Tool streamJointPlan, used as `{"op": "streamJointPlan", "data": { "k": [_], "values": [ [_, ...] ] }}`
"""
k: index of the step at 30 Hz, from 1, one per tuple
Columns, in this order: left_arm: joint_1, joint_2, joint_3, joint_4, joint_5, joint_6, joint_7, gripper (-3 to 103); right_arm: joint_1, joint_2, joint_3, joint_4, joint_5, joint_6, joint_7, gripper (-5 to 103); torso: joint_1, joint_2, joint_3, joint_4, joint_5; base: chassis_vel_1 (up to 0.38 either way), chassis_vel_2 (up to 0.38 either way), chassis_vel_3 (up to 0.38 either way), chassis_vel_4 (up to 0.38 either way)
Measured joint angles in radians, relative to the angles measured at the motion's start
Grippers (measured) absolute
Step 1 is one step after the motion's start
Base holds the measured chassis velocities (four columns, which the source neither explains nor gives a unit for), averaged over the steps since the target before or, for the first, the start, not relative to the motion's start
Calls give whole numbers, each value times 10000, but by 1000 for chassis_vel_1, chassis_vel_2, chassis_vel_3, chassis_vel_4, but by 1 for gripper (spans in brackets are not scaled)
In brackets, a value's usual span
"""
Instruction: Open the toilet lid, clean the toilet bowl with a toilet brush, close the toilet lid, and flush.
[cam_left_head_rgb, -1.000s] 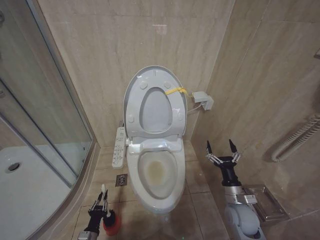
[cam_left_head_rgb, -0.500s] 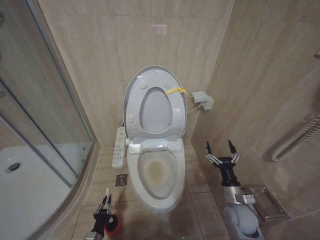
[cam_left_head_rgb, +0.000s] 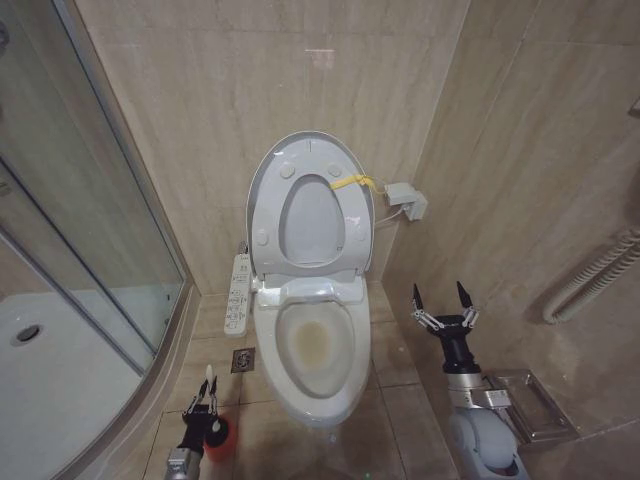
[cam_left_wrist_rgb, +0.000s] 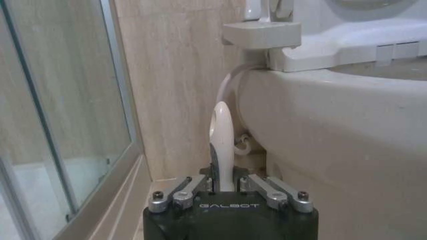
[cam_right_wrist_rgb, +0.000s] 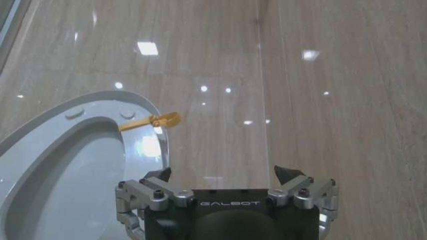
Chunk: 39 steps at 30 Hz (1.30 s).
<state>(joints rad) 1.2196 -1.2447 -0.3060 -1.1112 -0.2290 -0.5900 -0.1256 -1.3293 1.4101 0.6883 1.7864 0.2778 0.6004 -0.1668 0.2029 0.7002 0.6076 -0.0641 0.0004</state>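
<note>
The toilet brush (cam_left_wrist_rgb: 221, 145) handle is clamped between the closed jaws of the left gripper (cam_left_head_rgb: 204, 408), low beside the toilet bowl (cam_left_head_rgb: 316, 345), over its red holder cup (cam_left_head_rgb: 218, 438). The right gripper (cam_left_head_rgb: 441, 301) is held spread wide and empty. The cup could be tipped if the bristles snag on lifting.
</note>
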Motion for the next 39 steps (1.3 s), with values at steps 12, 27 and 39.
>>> {"op": "streamJointPlan", "data": {
  "k": [12,27,39],
  "values": [
    [-823,-190,-194,805,167,-138,128,18,22,1,-24,43,23,1,0,100,0,0,0,-2,0,0,0,0,0],
    [73,-197,-380,-98,425,221,-303,27,52,-102,-50,-50,99,48,-14,100,0,0,-1,-1,0,0,0,0,0],
    [2867,147,-1362,-4413,665,351,-1168,54,-51,-304,-80,212,270,12,-8,100,-2,0,-1,-2,-1,0,0,0,0]
  ]
}}
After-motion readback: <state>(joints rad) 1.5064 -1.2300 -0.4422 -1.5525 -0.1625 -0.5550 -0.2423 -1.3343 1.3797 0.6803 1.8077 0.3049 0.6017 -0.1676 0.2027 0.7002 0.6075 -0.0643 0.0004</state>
